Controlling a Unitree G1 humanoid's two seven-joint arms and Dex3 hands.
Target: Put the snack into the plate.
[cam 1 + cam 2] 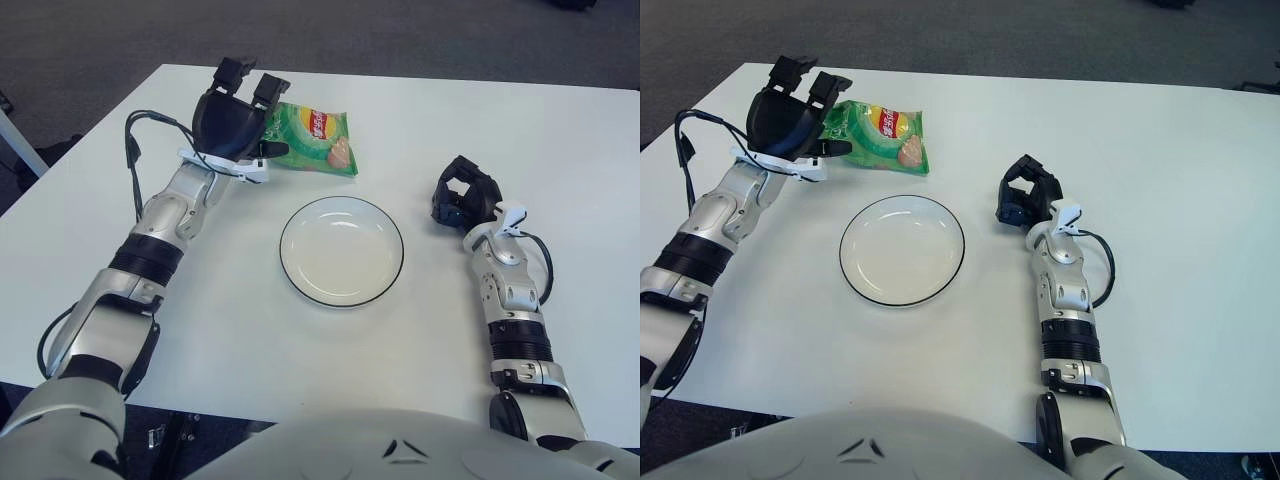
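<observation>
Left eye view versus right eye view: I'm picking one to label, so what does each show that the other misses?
Only the left eye view shows the left forearm down to its elbow. Only the right eye view shows more bare table to the right of the right hand. Both share the left hand at the green snack bag, the empty white plate, and the right hand beside the plate.
</observation>
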